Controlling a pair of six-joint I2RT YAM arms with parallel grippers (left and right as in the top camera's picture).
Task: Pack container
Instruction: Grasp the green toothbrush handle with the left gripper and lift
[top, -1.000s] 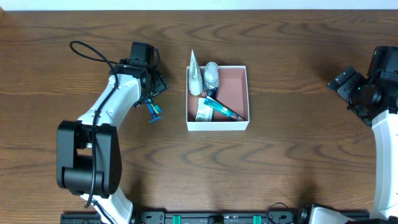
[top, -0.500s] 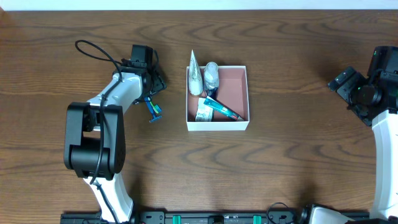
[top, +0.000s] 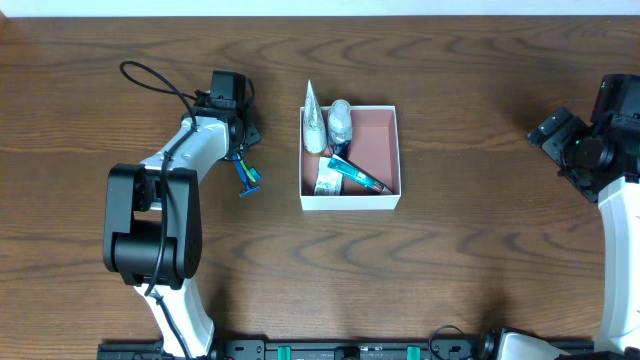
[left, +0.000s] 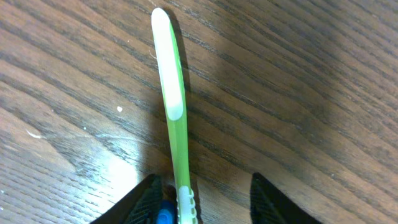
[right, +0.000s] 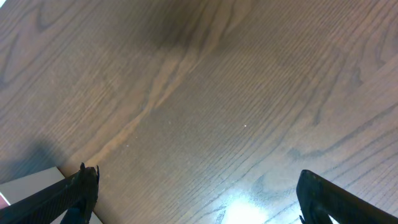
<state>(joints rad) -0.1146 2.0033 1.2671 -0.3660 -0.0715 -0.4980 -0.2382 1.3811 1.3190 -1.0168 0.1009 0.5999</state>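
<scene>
The container (top: 350, 201) is a square white box with a pinkish inside at the table's middle. It holds a silver tube (top: 313, 122) that leans over the far rim, a silvery pouch (top: 341, 120), a teal tube (top: 356, 176) and a small packet (top: 326, 181). A green and white toothbrush (top: 247, 178) lies on the table left of the box. My left gripper (top: 243, 143) is open just above it. In the left wrist view the toothbrush handle (left: 173, 106) lies between the open fingers (left: 202, 186), close to the left one. My right gripper (top: 540, 135) is open and empty at the far right.
Dark wooden table all round. A black cable (top: 150, 80) loops off the left arm. In the right wrist view the open fingers (right: 196, 186) hang over bare wood, with a white corner of the container (right: 28, 182) at the lower left.
The left arm's lower links have swung round and its gripper has shifted slightly towards the far side. The toothbrush, the box and the right arm have not moved.
</scene>
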